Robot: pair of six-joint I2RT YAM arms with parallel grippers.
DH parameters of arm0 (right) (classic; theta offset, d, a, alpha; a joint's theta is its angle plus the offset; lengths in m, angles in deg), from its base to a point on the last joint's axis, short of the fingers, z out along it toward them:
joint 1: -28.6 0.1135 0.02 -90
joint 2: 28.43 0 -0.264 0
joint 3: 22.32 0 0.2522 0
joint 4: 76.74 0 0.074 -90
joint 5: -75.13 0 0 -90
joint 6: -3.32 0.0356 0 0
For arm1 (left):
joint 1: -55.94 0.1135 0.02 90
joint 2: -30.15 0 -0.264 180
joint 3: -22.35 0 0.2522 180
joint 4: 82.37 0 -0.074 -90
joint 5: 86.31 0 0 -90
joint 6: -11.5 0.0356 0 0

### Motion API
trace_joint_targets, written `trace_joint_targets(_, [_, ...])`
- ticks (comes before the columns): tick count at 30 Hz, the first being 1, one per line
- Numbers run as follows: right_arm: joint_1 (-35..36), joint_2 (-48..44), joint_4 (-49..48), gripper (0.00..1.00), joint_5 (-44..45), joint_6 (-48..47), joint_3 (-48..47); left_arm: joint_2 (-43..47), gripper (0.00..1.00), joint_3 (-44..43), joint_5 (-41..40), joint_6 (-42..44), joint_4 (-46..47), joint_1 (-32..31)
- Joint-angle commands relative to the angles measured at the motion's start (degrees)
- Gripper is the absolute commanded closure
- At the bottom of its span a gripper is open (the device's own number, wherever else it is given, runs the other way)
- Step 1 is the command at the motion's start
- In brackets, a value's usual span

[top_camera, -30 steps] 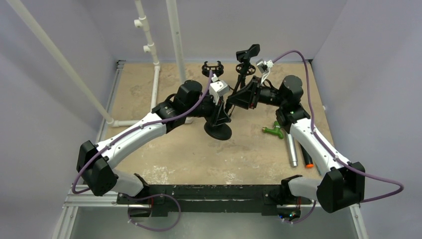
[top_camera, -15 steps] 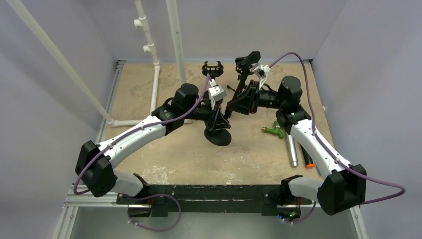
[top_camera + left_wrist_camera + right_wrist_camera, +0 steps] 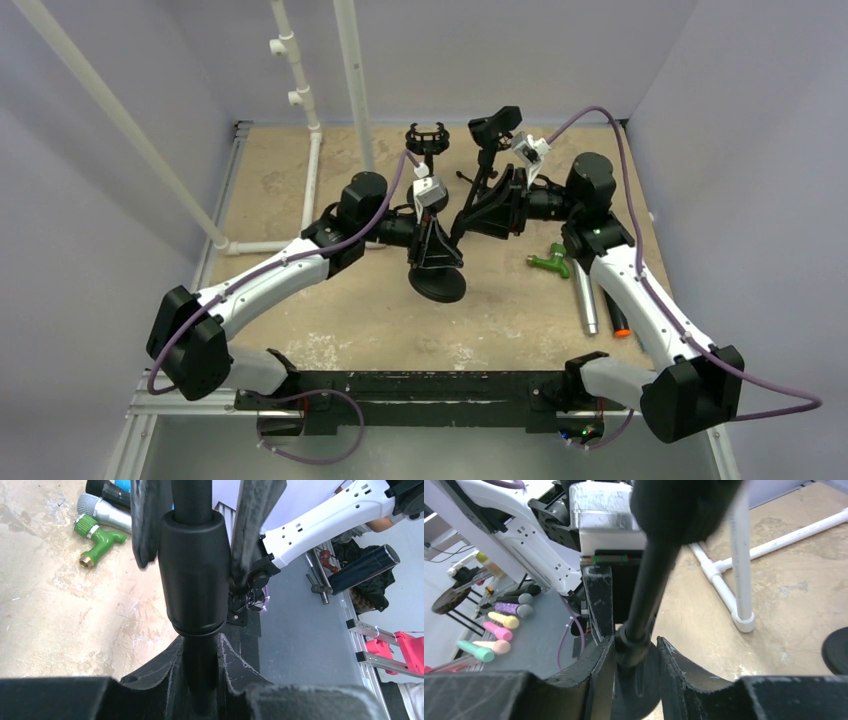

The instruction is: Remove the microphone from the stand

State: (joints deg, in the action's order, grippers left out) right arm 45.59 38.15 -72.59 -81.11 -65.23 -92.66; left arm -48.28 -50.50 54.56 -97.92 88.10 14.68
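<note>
Top external view: finds the microphone lying flat on the table, just beside a green tap and well apart from the stand. Looks rigid, smooth and apt to roll; best pinched mid-barrel, clear of the mesh head. Has the left gripper reaching in low, clamped on the stand's thick collar, and the right gripper stretched across, opening round the pole higher up

Counted on the table: 1 mic stand w/ round base; 1 green tap; 3 mics lying close together, i.e. 1 silver mic, 1 black mic w/ orange end and 1 blue mic; 1 black ring clip at the back. Robot arms: 2, the left arm and the right arm.
</note>
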Motion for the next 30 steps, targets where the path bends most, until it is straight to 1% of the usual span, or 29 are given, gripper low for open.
trace_joint_targets(1, [-3.2, -0.2, 4.0, 0.66, 4.3, -5.3, -1.1, 6.3, 1.00, -1.3, 8.6, -0.7, 10.8, 0.4])
trace_joint_targets(5, [-3.5, -0.7, 5.5, 0.60, 4.5, -6.1, -1.5, 6.7, 1.00, -1.1, 7.7, -0.8, 10.6, 0.7])
trace_joint_targets(11, [-3.8, -1.3, 6.0, 0.59, 3.3, -6.0, -2.2, 6.9, 1.00, -1.2, 5.4, 0.1, 8.9, 1.0])
trace_joint_targets(19, [-3.9, -2.5, 9.4, 0.57, 0.3, -7.1, -5.2, 6.4, 1.00, -3.4, -2.6, 3.4, 1.7, 1.1])
trace_joint_targets(24, [-3.9, -2.5, 9.4, 0.43, 1.2, -5.2, -7.4, 5.4, 1.00, -4.6, -6.4, 4.4, -0.9, 1.0])
trace_joint_targets(30, [-4.2, -1.5, 12.2, 0.37, 5.4, -5.7, -11.0, 5.2, 1.00, -4.7, -6.6, 5.1, -1.9, 1.0])
